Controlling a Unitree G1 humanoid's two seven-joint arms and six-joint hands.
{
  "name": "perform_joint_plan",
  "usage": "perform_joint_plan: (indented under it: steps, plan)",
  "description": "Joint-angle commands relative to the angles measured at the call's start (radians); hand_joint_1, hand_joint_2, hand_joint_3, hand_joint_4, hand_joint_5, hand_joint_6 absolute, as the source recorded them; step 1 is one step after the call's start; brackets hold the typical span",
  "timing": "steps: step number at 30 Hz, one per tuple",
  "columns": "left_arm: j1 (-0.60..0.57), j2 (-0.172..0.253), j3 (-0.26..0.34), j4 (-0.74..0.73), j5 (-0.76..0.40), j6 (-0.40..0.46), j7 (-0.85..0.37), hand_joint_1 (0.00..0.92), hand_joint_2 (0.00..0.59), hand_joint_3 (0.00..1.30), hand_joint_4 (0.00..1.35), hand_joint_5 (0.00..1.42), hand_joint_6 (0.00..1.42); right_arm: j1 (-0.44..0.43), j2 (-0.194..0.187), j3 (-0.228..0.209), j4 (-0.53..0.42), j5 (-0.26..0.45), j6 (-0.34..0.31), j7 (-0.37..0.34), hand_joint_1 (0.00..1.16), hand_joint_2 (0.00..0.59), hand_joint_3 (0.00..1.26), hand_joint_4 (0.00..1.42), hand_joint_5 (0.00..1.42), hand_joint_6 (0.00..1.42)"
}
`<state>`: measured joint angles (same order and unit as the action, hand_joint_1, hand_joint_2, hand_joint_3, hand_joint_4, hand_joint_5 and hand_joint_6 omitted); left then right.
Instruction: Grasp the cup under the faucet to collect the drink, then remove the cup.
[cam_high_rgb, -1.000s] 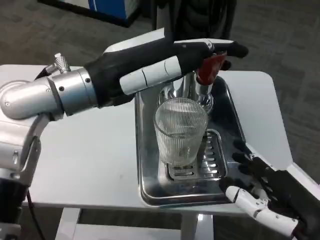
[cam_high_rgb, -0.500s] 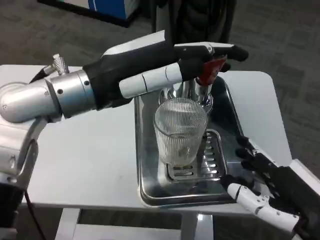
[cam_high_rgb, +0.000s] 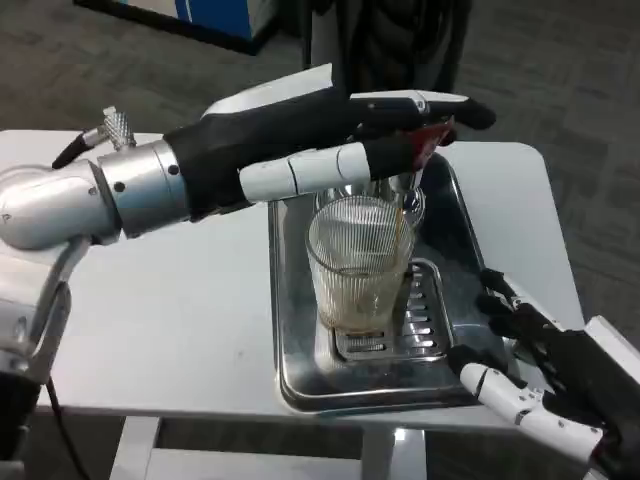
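My left robot hand (cam_high_rgb: 330, 135) reaches across the steel tray, its fingers wrapped over the red tap handle (cam_high_rgb: 428, 140) of the dispenser and pressing it; it holds that handle and nothing else. Below it the ribbed glass cup (cam_high_rgb: 360, 262) stands upright on the slotted drip grate (cam_high_rgb: 400, 325), under the faucet spout (cam_high_rgb: 405, 195). A second ago the cup looked clear to the bottom; now a shallow layer of pale brownish drink sits in its base, so the tap has opened and filling has begun. I judge the level still low, so the handle should stay pressed a while before the cup can come out.

My right robot hand (cam_high_rgb: 545, 385) hangs at the tray's near right corner, fingers spread and holding nothing, apart from the cup. It has barely moved since the earlier pictures, which I read as waiting for the grasp.

The tray (cam_high_rgb: 295, 350) lies on the white tabletop (cam_high_rgb: 170, 310).
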<state>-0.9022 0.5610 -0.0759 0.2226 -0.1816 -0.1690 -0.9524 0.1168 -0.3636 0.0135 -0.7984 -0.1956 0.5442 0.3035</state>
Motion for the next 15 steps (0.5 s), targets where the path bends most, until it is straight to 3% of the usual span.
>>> perform_joint_plan:
  steps: [1, 15]
  plan:
    - [0.043, 0.023, -0.034, 0.009, 0.049, 0.013, -0.021, 0.0, 0.068, 0.17, 0.05, 0.08, 0.0, -0.006, 0.004, 0.001, 0.005, 0.002, -0.017, -0.01, 0.47, 0.364, 0.01, 0.06, 0.06, 0.03]
    - [0.049, 0.029, -0.039, 0.008, 0.047, 0.016, -0.003, 0.0, 0.077, 0.17, 0.05, 0.08, 0.0, -0.028, 0.035, -0.008, 0.045, -0.003, -0.059, -0.062, 0.58, 0.309, 0.01, 0.07, 0.09, 0.08]
